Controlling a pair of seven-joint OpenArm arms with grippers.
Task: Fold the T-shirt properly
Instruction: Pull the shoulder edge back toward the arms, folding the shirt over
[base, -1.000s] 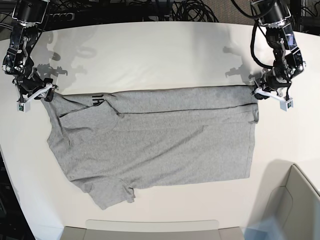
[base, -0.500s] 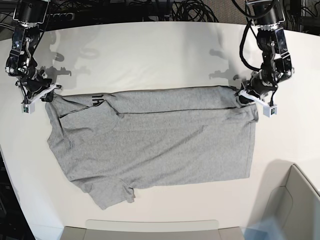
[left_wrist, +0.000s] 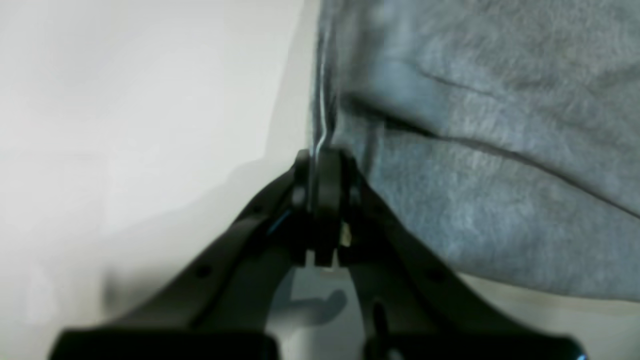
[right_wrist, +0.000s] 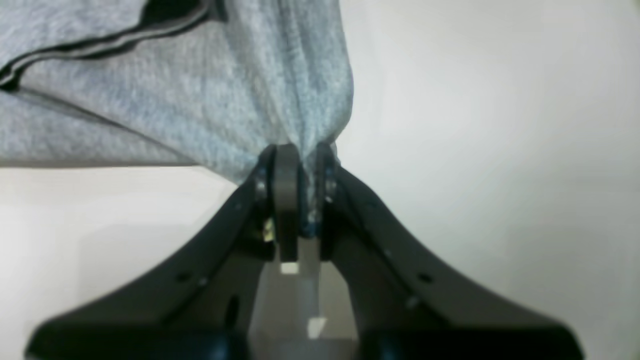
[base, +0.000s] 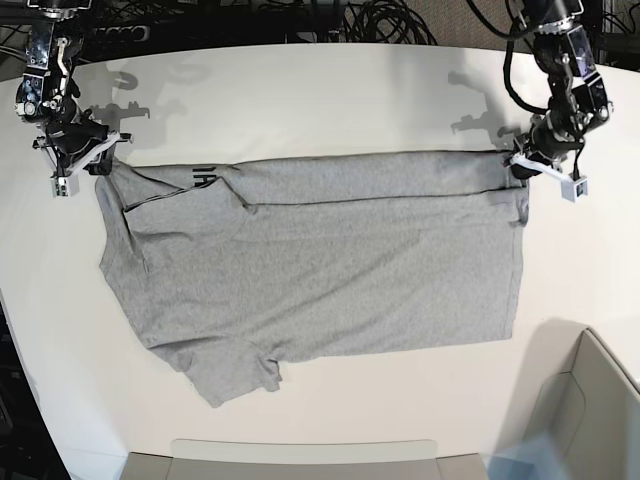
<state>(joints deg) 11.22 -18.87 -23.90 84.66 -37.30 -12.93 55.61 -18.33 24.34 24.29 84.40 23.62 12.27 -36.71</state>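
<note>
Because both arms pinch opposite ends of one folded edge, the T-shirt lies stretched flat across the white surface, its black lettering peeking out near 10 o'clock. Left gripper fingers are closed on a thin hem at 10 o'clock; right gripper fingers are closed on bunched cloth, apparently tensioning the fold line.
</note>
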